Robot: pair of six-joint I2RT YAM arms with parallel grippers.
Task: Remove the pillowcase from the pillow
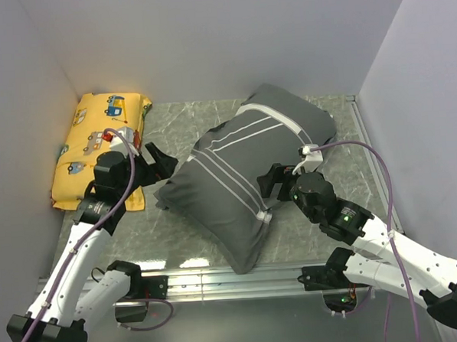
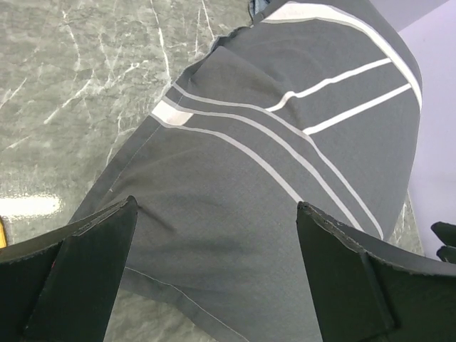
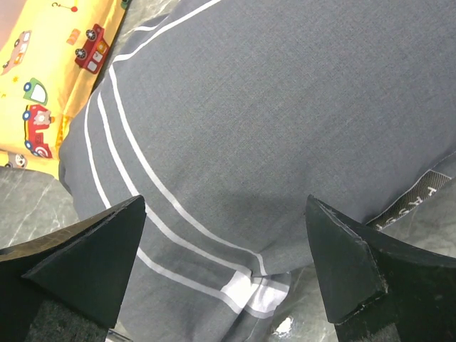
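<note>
The dark grey pillowcase [image 1: 248, 170] with thin white stripes lies plump and slantwise across the middle of the table. It fully covers the pillow, which is hidden inside it. My left gripper [image 1: 161, 164] is open at the pillowcase's left edge; in the left wrist view [image 2: 217, 214] its jaws stand wide apart over the grey fabric [image 2: 285, 142], holding nothing. My right gripper [image 1: 273, 181] is open at the pillowcase's right side; in the right wrist view [image 3: 224, 214] its jaws straddle the striped fabric [image 3: 271, 107] near a white patch at the seam.
A yellow cushion [image 1: 97, 143] printed with cartoon vehicles lies at the far left against the wall, also in the right wrist view [image 3: 50, 78]. Pale walls close in the left, back and right. A metal rail [image 1: 219, 279] runs along the near edge of the marbled table [image 1: 180, 127].
</note>
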